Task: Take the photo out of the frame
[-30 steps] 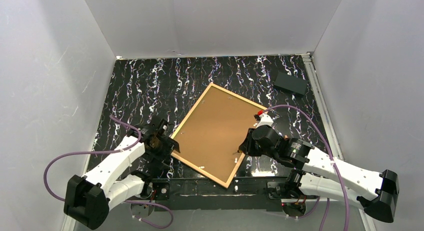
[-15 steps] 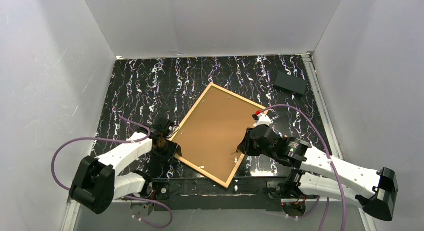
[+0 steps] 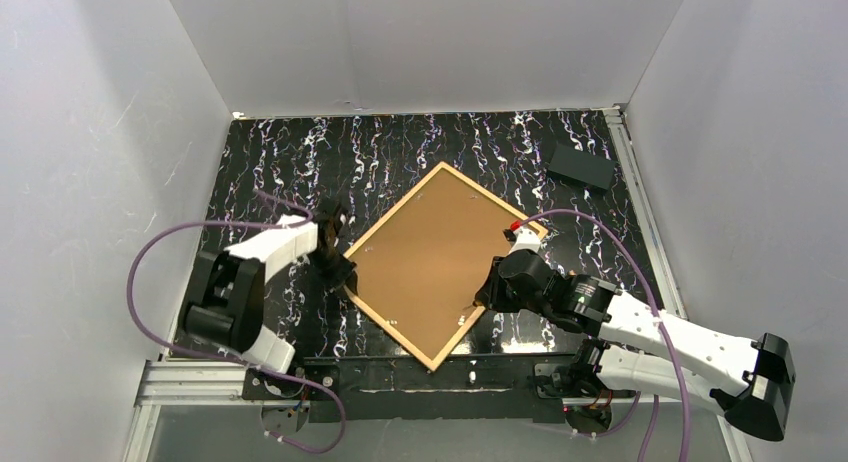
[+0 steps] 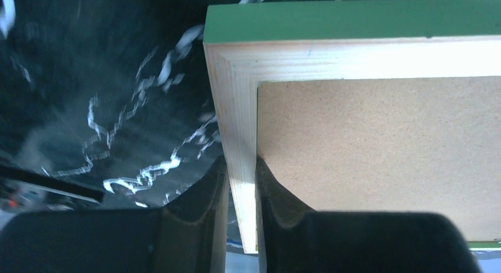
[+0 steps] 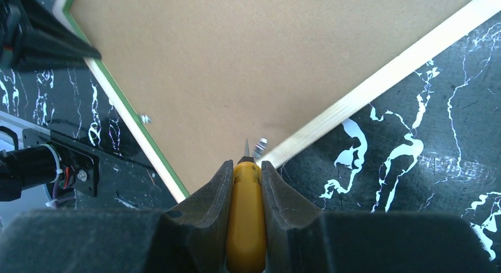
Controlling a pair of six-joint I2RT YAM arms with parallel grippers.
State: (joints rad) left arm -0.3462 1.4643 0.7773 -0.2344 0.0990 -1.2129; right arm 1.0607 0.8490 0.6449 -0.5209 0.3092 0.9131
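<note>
The frame (image 3: 495, 194) lies face down as a diamond on the black marbled table, its pale wood rim around the brown backing panel (image 3: 435, 262). The photo is hidden beneath that panel. My left gripper (image 3: 338, 267) is shut on the frame's left rail (image 4: 236, 119), one finger outside the rail and one on the backing (image 4: 378, 155); the green edge (image 4: 354, 19) shows above. My right gripper (image 3: 487, 290) is shut on a yellow-handled tool (image 5: 246, 226). Its metal tip points at the backing beside a small metal tab (image 5: 260, 146) near the rim.
A dark flat box (image 3: 581, 166) lies at the back right corner. White walls close in the table on three sides. The arms' mounting rail (image 3: 400, 372) runs along the near edge. A second metal tab (image 5: 145, 118) sits on the frame's near-left rail.
The left arm swung forward and its jaws closed on the frame's left rail. The frame turned clockwise, its left corner moving away from me. The right arm stayed nearly still.
</note>
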